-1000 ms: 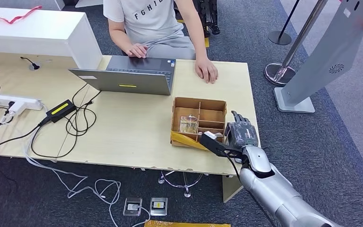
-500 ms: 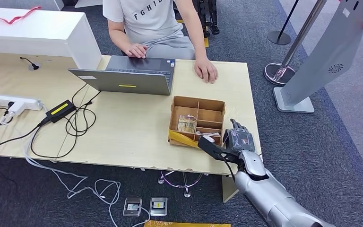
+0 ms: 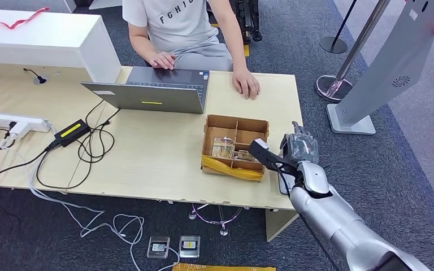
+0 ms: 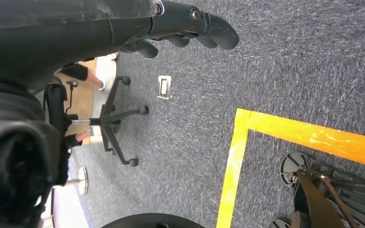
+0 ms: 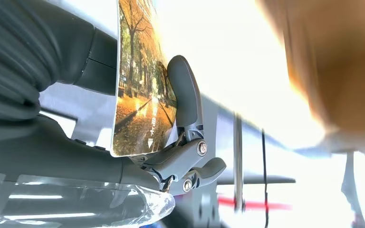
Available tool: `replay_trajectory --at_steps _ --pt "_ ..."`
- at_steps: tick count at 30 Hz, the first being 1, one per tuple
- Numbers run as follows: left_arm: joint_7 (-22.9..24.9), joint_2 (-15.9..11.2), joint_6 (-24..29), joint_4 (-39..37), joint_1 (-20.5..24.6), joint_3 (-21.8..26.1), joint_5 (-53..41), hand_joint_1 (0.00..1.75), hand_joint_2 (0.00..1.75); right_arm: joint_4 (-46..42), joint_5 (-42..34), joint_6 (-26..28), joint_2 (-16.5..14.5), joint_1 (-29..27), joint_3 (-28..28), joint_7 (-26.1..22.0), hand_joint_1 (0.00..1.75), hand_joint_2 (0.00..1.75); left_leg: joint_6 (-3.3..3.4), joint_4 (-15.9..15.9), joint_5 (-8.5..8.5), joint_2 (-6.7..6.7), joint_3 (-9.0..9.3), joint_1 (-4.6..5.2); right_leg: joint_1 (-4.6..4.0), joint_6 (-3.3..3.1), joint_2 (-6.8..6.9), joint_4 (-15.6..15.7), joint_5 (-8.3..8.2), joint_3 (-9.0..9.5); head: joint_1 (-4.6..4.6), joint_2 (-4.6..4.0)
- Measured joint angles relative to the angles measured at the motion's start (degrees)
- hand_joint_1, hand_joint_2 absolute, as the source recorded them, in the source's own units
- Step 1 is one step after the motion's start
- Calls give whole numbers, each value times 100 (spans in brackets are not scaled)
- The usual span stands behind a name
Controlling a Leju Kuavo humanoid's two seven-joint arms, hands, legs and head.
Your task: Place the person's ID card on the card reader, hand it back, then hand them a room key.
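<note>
My right hand (image 3: 298, 149) hovers over the table's right end, just right of the cardboard divided box (image 3: 252, 122). In the right wrist view it pinches a card (image 5: 140, 95) printed with an autumn tree avenue; a dark finger (image 5: 183, 92) presses on its face. The box holds more cards (image 3: 224, 148) in its left compartment. The person sits across the table, one hand (image 3: 246, 83) flat on the tabletop, the other on the laptop (image 3: 158, 93). My left hand (image 4: 190, 23) hangs over the carpet and holds nothing.
A power strip (image 3: 11, 123), a black adapter (image 3: 72, 131) and loose cables lie on the table's left half. A white box (image 3: 39, 39) stands at the back left. A grey kiosk stand (image 3: 390, 68) and stanchion bases (image 3: 334, 87) stand on the carpet to the right.
My right hand has lifted from the box's near right corner and moved forward and a little right, towards the person. The person's hands have stayed put.
</note>
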State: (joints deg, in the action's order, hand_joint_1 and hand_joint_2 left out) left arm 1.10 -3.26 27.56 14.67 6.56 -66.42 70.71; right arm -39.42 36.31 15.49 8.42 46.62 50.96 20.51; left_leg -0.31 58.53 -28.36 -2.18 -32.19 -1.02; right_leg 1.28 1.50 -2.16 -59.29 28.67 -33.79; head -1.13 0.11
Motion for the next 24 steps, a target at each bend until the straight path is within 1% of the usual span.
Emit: replay_trajectory --at_steps 3,6,10,24 --pt "5 0 -6 -1 -3 0 -5 0 0 -231 86 -173 130 276 -40 199 175 175 0 0 0 0 3 0 0 0 0 1 0 1 0 0" --pt "22 2 -6 -2 -5 0 -7 0 0 -443 177 -330 254 336 -79 337 175 175 0 0 0 0 2 0 0 0 1 1 0 1 1 1" --pt "39 9 -9 -2 -4 0 -5 0 0 -608 259 -345 382 330 -96 408 175 175 0 0 -1 0 1 -1 -1 0 0 1 0 0 1 0" --pt "39 11 -10 -2 -4 0 3 0 0 -512 220 -261 675 119 -258 407 175 175 0 0 -1 0 -1 0 -1 0 1 2 1 -2 1 0"
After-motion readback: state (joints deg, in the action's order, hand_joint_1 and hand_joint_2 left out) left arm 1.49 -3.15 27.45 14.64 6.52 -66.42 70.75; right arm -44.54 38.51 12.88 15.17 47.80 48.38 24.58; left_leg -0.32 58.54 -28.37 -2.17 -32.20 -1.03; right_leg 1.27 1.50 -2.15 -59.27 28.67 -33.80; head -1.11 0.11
